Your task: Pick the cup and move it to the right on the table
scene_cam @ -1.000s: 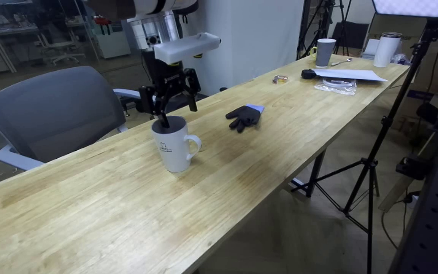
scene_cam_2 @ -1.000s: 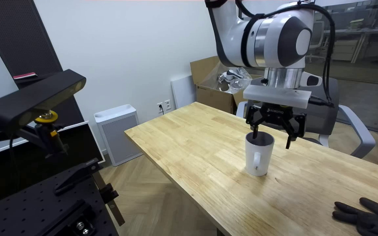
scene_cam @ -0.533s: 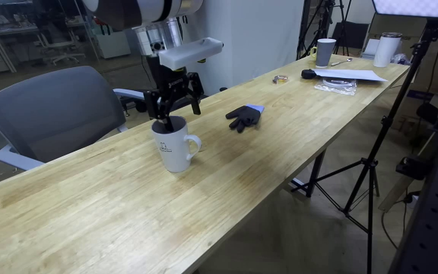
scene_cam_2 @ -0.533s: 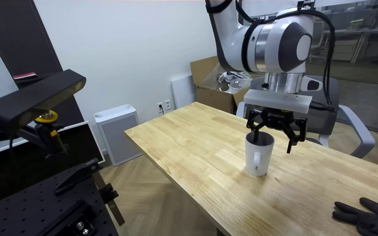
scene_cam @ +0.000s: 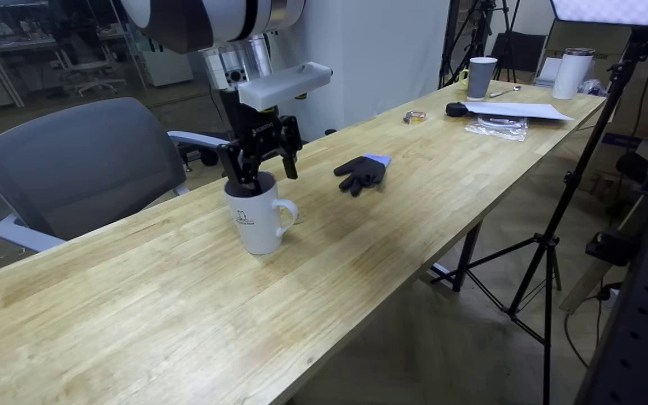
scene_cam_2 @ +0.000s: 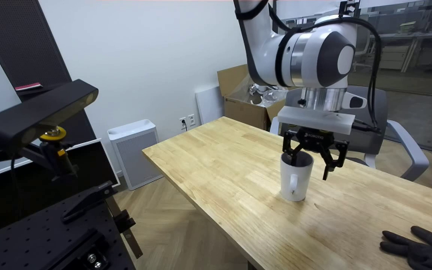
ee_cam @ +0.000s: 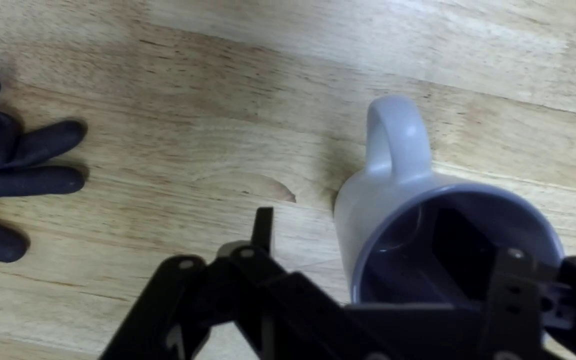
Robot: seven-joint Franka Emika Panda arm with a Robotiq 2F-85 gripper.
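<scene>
Pointing down with the gripper (scene_cam_2: 309, 169) spread wide, astride the wall of the cup (scene_cam: 259, 228), clamping nothing.
Poised with one finger (scene_cam_2: 294, 159) inside, the other outside, over a light-wood table (scene_cam: 149, 315) bearing the upright cup and a black glove (scene_cam: 365, 172); near a grey office chair (scene_cam: 82, 163).

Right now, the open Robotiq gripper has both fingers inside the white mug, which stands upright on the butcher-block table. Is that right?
Only one finger is inside the white mug, not both; the other finger of the open Robotiq gripper hangs outside, on the side toward the black glove, as both exterior views show. The mug does stand upright on the butcher-block table.
</scene>
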